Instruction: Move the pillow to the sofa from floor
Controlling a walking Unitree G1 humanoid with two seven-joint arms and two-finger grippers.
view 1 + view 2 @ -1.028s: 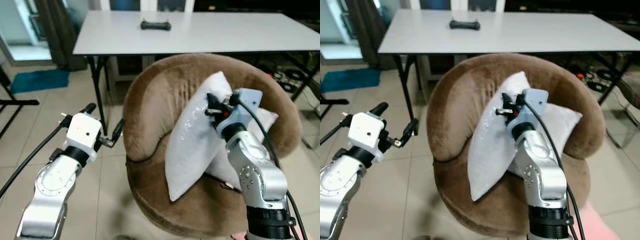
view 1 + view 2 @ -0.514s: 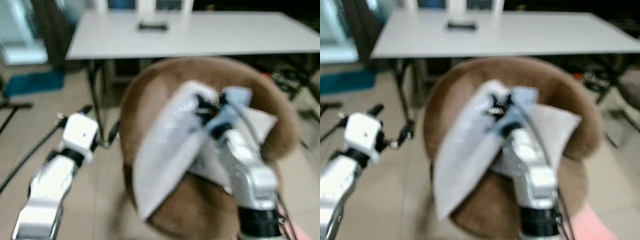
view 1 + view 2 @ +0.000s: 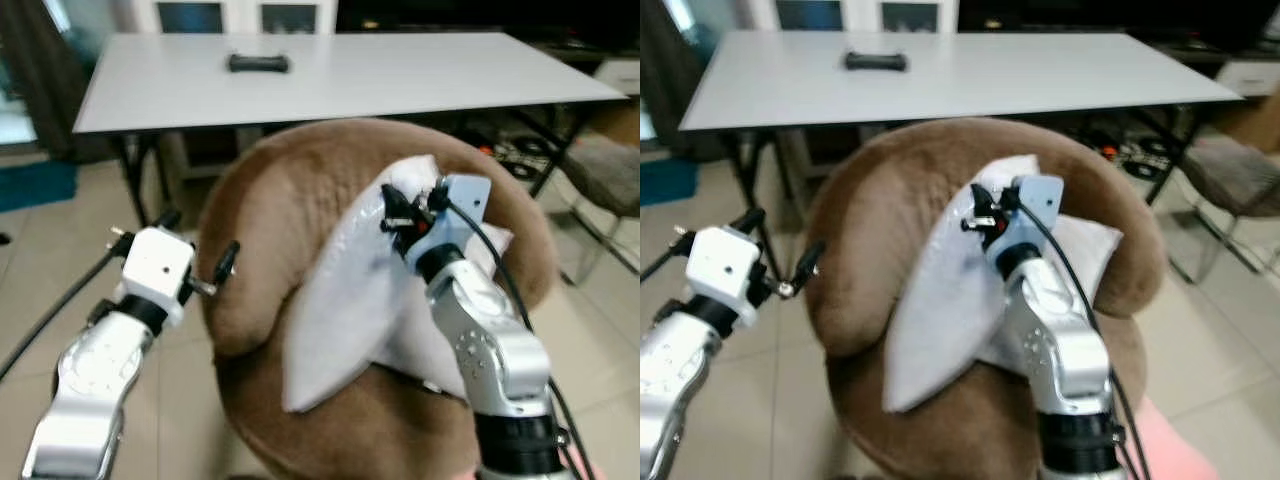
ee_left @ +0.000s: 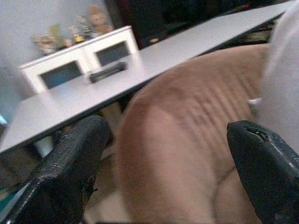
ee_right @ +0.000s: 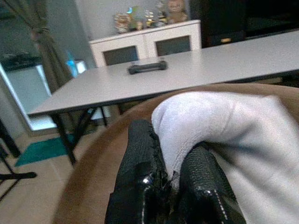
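Observation:
A white pillow (image 3: pixel 345 300) stands tilted inside the round brown sofa chair (image 3: pixel 270 215), leaning on its backrest. My right gripper (image 3: pixel 402 212) is shut on the pillow's upper corner; in the right wrist view the black fingers (image 5: pixel 140 177) pinch the white fabric (image 5: pixel 219 126). A second white pillow (image 3: pixel 430 340) lies behind it on the seat. My left gripper (image 3: pixel 195 255) stands open just left of the chair's outer edge, holding nothing. The left wrist view shows its two fingertips (image 4: pixel 70 158) wide apart, with the brown backrest (image 4: pixel 187 126) between them.
A long grey table (image 3: pixel 400 70) stands right behind the chair, with a black controller (image 3: pixel 258 63) on it. A white cabinet (image 5: pixel 149 46) is against the far wall. Tiled floor (image 3: pixel 40 260) lies to the left, and cables and clutter (image 3: pixel 515 150) sit under the table's right end.
The camera has shifted, so the chair sits further left in view. My right gripper has swung the pillow's lower end outward and left; the left gripper stays open beside the chair.

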